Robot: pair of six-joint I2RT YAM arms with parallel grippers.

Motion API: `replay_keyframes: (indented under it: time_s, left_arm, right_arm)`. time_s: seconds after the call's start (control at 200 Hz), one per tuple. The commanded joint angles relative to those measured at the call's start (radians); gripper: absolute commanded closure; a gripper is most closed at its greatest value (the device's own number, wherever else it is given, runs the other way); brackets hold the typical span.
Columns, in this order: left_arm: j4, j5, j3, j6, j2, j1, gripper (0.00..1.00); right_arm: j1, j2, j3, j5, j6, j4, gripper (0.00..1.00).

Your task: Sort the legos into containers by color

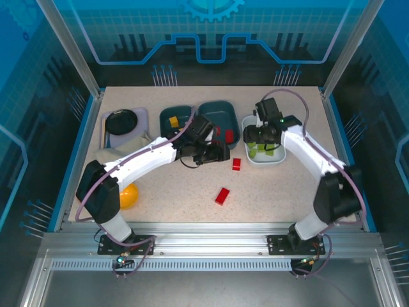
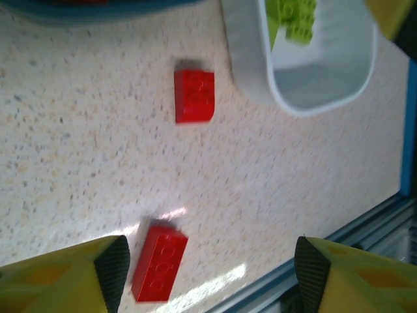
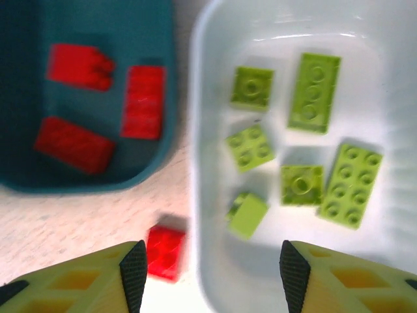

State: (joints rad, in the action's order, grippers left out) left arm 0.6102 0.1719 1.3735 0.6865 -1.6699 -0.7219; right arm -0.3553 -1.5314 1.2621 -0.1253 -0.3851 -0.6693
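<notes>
While the left tool (image 2: 210, 270) gapes — two red legos (image 2: 194, 96) lie loose.

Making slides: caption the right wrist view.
Open right claw over white bin of six green bricks; teal bin alongside holds three red bricks, another red brick outside.

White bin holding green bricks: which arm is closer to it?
Right: the right end effector hovers over the white bin, at its left edge; the left end effector is farther left, above the table.

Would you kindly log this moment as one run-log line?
left hand open | right hand open above white bin | green legos in it | two red legos on table
</notes>
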Motion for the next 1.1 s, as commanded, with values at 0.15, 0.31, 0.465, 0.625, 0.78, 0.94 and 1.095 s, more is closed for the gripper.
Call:
replay_keyframes:
  time_s: [0.15, 0.31, 0.465, 0.625, 0.78, 0.94, 1.095]
  left_arm:
    - [0.242, -0.124, 0.046, -0.206, -0.112, -0.201, 0.29]
    - [0.243, -0.177, 0.032, -0.153, -0.189, -0.268, 0.25]
    - [0.263, -0.265, 0.066, -0.111, -0.268, -0.313, 0.24]
    - [0.293, -0.345, 0.092, -0.079, -0.317, -0.327, 0.24]
    - [0.272, -0.324, 0.089, -0.082, -0.352, -0.326, 0.33]
    - [0.253, -0.321, 0.084, -0.081, -0.366, -0.326, 0.57]
    - [0.239, -0.318, 0.081, -0.087, -0.365, -0.326, 0.68]
  right_arm:
    - [-0.174, 0.430, -0.344, 0.126, -0.135, 0.063, 0.37]
    - [-0.183, 0.702, -0.468, 0.167, -0.132, -0.067, 0.34]
    - [-0.175, 0.901, -0.476, 0.157, -0.163, -0.215, 0.31]
    - [-0.175, 0.976, -0.492, 0.171, -0.222, -0.276, 0.32]
    - [-0.175, 0.995, -0.500, 0.165, -0.248, -0.276, 0.33]
    - [-0.174, 0.982, -0.495, 0.164, -0.241, -0.274, 0.33]
    - [-0.175, 0.966, -0.496, 0.168, -0.241, -0.259, 0.33]
